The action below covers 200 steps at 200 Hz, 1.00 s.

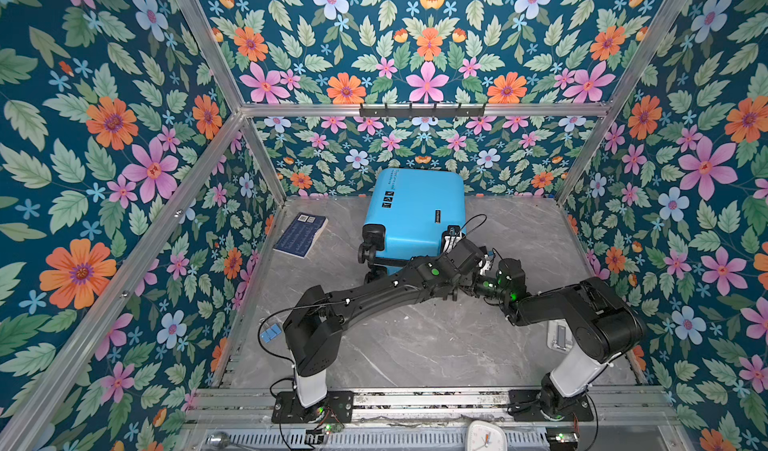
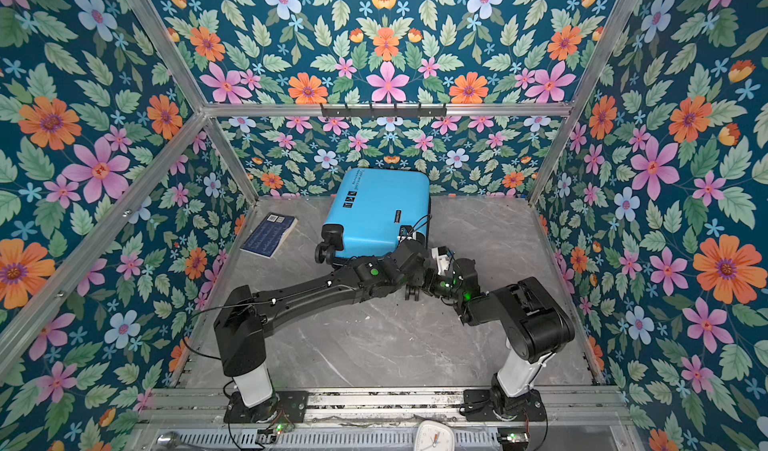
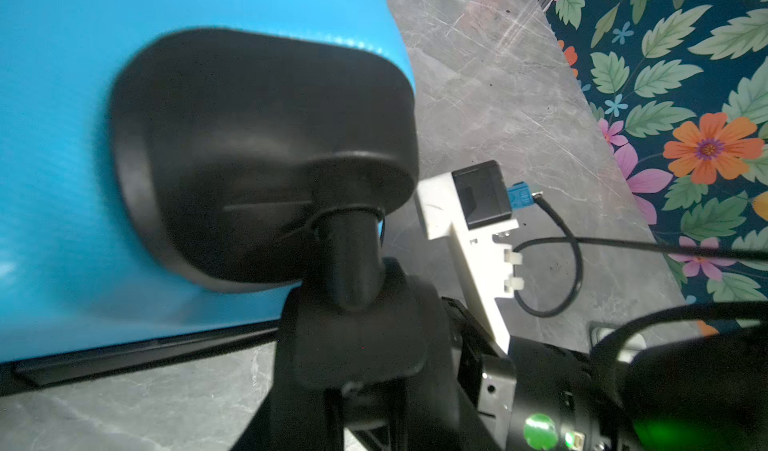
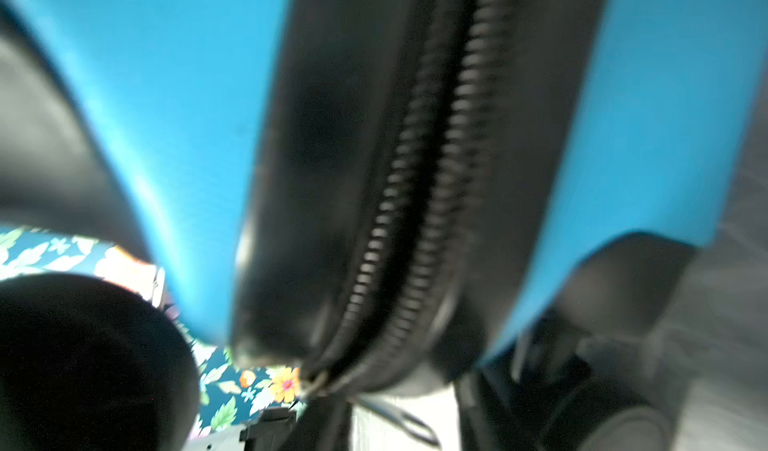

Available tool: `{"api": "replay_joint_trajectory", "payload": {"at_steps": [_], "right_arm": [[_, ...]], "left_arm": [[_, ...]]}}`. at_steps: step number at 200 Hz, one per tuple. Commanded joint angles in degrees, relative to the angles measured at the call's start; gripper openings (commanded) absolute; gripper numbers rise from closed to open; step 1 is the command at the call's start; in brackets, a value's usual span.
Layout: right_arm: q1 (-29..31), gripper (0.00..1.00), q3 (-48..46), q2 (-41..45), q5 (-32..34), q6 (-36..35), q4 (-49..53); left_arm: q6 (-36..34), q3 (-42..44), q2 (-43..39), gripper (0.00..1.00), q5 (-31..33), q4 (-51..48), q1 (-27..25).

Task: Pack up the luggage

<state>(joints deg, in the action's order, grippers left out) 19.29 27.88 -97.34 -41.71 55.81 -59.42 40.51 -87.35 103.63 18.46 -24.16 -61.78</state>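
The bright-blue luggage [image 1: 415, 212] [image 2: 378, 212] lies flat and partly unzipped at the back middle of the table, with its black wheels toward the front. My left gripper [image 1: 461, 247] [image 3: 357, 386] reaches across to its near right corner and is shut on a black spinner wheel [image 3: 357, 336] below the wheel housing [image 3: 249, 158]. My right gripper [image 1: 482, 268] sits close against the same corner. The right wrist view is blurred; it shows mostly blue shell [image 4: 208, 95] and the partly open black zipper [image 4: 415, 178], and its jaws cannot be made out.
A dark-blue book [image 1: 301, 235] lies at the back left. Small blue blocks [image 1: 270, 332] sit at the left edge, a pale flat item [image 1: 559, 336] at the right edge, and a white clock [image 1: 484, 436] beyond the front rail. Floral walls enclose three sides.
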Motion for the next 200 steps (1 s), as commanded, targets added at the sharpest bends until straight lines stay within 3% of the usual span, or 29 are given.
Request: {"api": "replay_joint_trajectory", "payload": {"at_steps": [1, 86, 125, 200], "right_arm": [[-0.05, 0.29, 0.20, 0.04, -0.30, 1.58, -4.52], [-0.04, 0.14, -0.55, 1.72, -0.12, 1.93, -3.97], [-0.04, 0.00, 0.15, 1.77, 0.23, 1.41, -1.41], [-1.01, 0.00, -1.64, 8.87, 4.26, -0.27, 9.72]], "left_arm": [[-1.50, -0.36, -0.45, 0.00, -0.10, 0.52, 0.16], [-1.46, -0.10, -0.45, 0.00, -0.27, 0.61, 0.08], [-1.49, 0.41, -0.84, 0.00, -0.12, 0.53, 0.15], [-1.29, 5.53, -5.17, 0.00, 2.55, 0.56, 0.48]]}}
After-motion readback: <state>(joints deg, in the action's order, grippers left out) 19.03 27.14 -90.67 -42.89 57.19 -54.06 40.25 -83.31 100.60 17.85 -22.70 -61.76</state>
